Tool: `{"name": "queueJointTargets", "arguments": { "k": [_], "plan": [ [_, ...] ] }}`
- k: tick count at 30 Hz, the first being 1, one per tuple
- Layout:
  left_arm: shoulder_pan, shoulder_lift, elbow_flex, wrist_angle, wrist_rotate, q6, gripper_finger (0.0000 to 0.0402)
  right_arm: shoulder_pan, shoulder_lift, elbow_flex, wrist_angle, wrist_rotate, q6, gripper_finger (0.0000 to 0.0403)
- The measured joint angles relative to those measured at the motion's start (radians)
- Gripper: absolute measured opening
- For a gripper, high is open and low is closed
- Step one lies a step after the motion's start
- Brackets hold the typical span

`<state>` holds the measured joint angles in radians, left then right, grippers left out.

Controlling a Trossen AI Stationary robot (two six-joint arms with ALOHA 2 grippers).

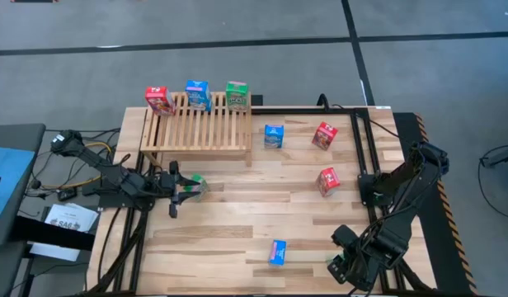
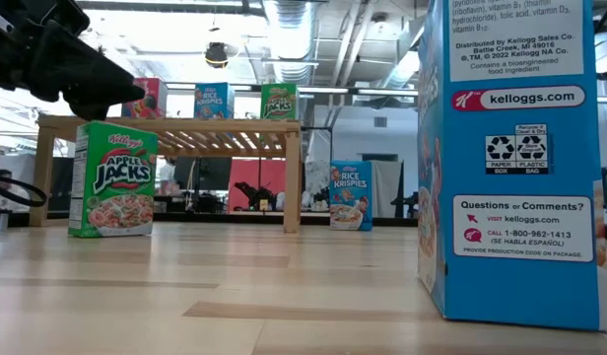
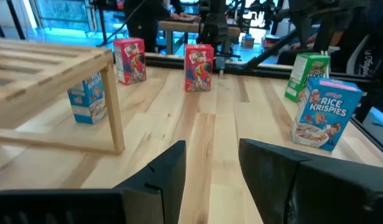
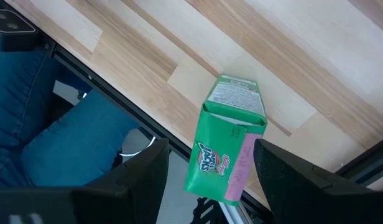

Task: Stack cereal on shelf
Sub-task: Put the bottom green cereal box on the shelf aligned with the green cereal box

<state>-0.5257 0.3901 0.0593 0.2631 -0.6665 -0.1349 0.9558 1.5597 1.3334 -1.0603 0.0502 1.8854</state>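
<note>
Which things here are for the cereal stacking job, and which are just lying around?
For the job:
- wooden shelf
- red box, blue box and green box on top of it
- six more cereal boxes off it, such as the Apple Jacks box
- left pincer, right pincer

Just lying about:
- cables
- paper sheet
- a person's jeans

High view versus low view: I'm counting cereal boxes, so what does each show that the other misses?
Only high: the far red box, the near red box, and the edge green box at the right gripper. Only low: printed box fronts, the room behind. Both: the shelf with top red box, top blue box and top green box; the Apple Jacks box by the left gripper; the far blue box and near blue box.
</note>
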Motion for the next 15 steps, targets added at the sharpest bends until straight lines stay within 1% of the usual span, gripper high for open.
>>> {"name": "queueJointTargets", "arguments": {
  "k": [11,15],
  "plan": [
    [0.0,0.0,0.0,-0.076,0.001,-0.001,0.0138,0.0,0.0,0.0,0.0,-0.002,-0.005,0.0261],
    [0.0,0.0,0.0,-0.072,0.004,-0.008,0.0138,0.0,0.0,0.0,0.0,-0.002,-0.008,0.0261]
  ]
}}
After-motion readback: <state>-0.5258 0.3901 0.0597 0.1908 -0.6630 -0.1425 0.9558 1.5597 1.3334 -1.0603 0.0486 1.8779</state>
